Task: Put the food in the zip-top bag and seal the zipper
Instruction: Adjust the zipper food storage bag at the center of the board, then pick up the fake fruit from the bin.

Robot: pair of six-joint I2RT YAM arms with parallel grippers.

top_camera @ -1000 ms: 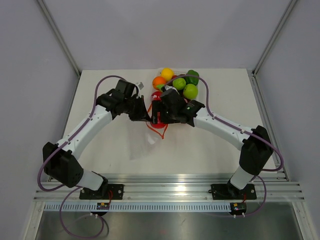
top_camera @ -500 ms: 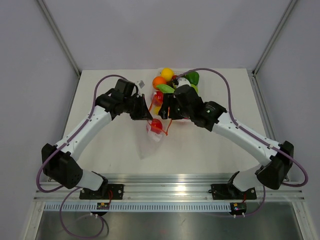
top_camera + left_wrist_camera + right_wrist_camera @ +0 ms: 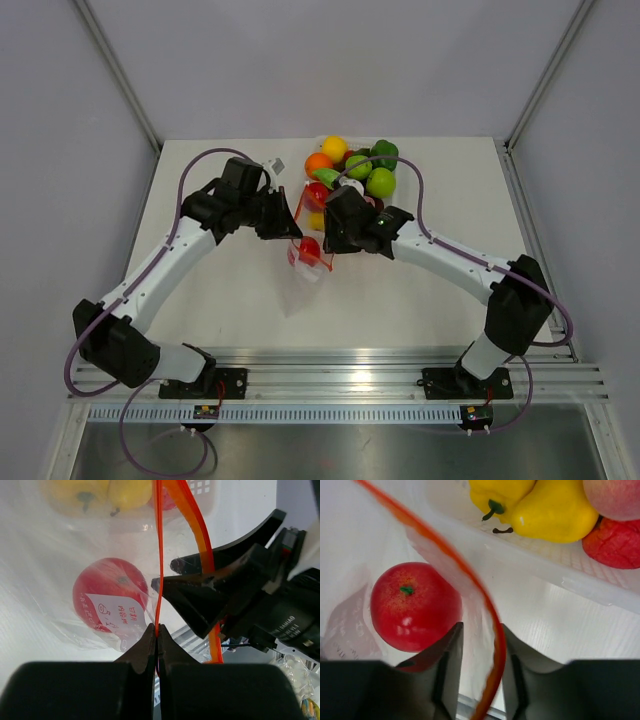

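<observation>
The clear zip-top bag (image 3: 303, 272) lies mid-table with one red food piece (image 3: 310, 250) inside, seen through the plastic as a red fruit (image 3: 111, 597) (image 3: 415, 605). My left gripper (image 3: 290, 228) (image 3: 157, 630) is shut on the orange-red zipper (image 3: 159, 555) and holds that rim up. My right gripper (image 3: 328, 236) (image 3: 479, 627) straddles the opposite rim. The zipper (image 3: 487, 615) runs between its jaws, which stand a little apart. More food (image 3: 358, 166) sits in the white tray behind.
The white tray (image 3: 545, 565) lies just beyond the bag mouth, holding a yellow pepper (image 3: 497, 492), a yellow pear (image 3: 555, 510) and a red piece (image 3: 615, 542). Both arms meet close together over the bag. Walls rise at the table's sides and back.
My right gripper has pulled back from the tray side to the bag's rim, and its jaws have narrowed around the zipper strip. My left gripper has kept its grip, shifting slightly left.
</observation>
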